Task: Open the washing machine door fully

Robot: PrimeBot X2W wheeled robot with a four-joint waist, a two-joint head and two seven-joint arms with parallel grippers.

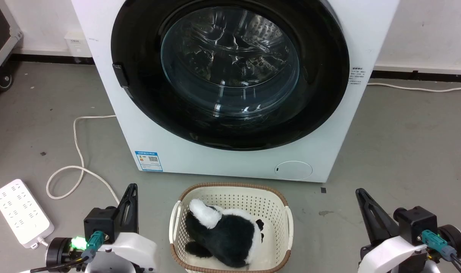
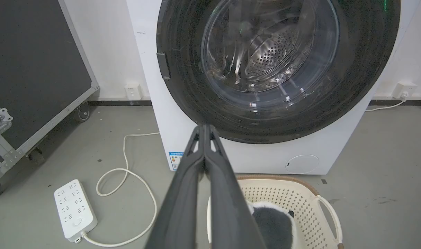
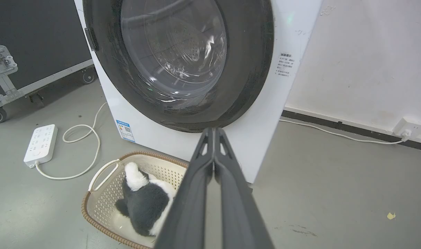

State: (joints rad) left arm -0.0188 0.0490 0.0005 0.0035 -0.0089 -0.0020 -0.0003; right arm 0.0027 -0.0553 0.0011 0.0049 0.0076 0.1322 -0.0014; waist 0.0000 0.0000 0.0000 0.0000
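Observation:
The washing machine door [image 1: 321, 68] is a big glossy black disc with a clear glass bowl centre, lying flat against the white machine front, closed. A small dark handle tab [image 1: 120, 75] sits on its left rim. The same door [image 2: 363, 69] faces the left wrist camera and shows at an angle in the right wrist view [image 3: 245, 62]. My left gripper [image 1: 131, 187] is at the lower left, shut and empty, well short of the machine; its fingertips [image 2: 204, 127] meet. My right gripper [image 1: 359, 191] is at the lower right, also shut with nothing held, fingertips [image 3: 214, 130] together.
A cream laundry basket [image 1: 287, 220] holding a black-and-white plush toy [image 1: 223, 235] stands on the floor between my arms, just before the machine. A white power strip [image 1: 22, 212] and looping cable [image 1: 77, 151] lie to the left. A wheeled black case [image 2: 30, 76] stands far left.

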